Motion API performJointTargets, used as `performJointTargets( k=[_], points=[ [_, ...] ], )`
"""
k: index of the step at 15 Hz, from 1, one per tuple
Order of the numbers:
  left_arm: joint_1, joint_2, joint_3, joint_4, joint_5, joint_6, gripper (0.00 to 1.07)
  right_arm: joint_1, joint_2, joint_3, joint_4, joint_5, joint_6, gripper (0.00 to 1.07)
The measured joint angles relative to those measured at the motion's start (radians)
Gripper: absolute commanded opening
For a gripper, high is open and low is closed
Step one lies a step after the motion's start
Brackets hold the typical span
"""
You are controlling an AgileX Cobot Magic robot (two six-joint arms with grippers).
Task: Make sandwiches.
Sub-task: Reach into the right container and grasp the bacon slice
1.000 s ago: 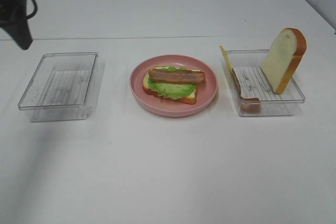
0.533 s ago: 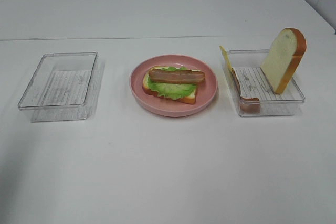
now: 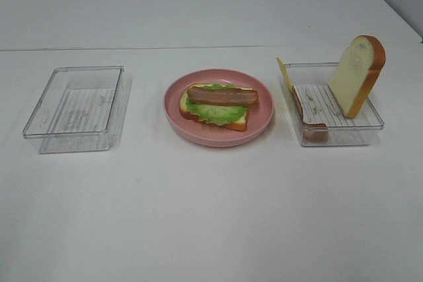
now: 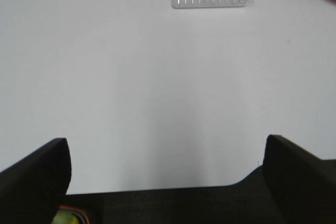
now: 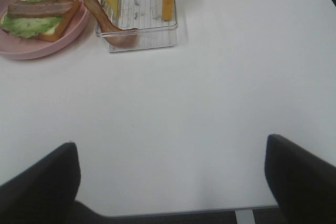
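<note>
Overhead: open sandwich (image 3: 218,107) on pink plate (image 3: 261,123), mid-table. Stack is bread, lettuce, bacon on top. Right tray (image 3: 344,135): loose bread slice (image 3: 353,77) standing, leaning on its right wall; cheese square (image 3: 283,72) against left wall; spare bacon strip (image 3: 312,127) draped at near-left corner. Left tray (image 3: 73,140) well apart from plate.
Left wrist: left gripper (image 4: 165,148) released, fingers spread wide, over white table (image 4: 157,77).
Right wrist: right gripper (image 5: 170,148) released, fingers wide, holding nothing.

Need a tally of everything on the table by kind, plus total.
trays: 2
plate: 1
bread: 2
lettuce: 1
bacon: 2
cheese: 1
Total: 9
</note>
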Motion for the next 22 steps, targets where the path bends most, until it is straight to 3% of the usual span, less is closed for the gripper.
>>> performJointTargets(
  k=[2, 4, 10, 15, 22],
  points=[
    [0.0, -0.103, 0.015, 0.001, -0.007, 0.052, 0.91, 0.0, 0.0, 0.0, 0.0, 0.0, 0.0, 0.92],
    [0.0, -0.117, 0.016, 0.001, -0.009, 0.061, 0.91, 0.0, 0.0, 0.0, 0.0, 0.0, 0.0, 0.92],
    [0.004, -0.156, 0.017, 0.007, -0.02, 0.062, 0.91, 0.0, 0.0, 0.0, 0.0, 0.0, 0.0, 0.92],
    [0.093, -0.307, 0.017, 0.007, -0.023, 0.062, 0.91, 0.0, 0.0, 0.0, 0.0, 0.0, 0.0, 0.92],
    [0.093, -0.309, 0.017, 0.007, -0.023, 0.062, 0.91, 0.0, 0.0, 0.0, 0.0, 0.0, 0.0, 0.92]
  ],
)
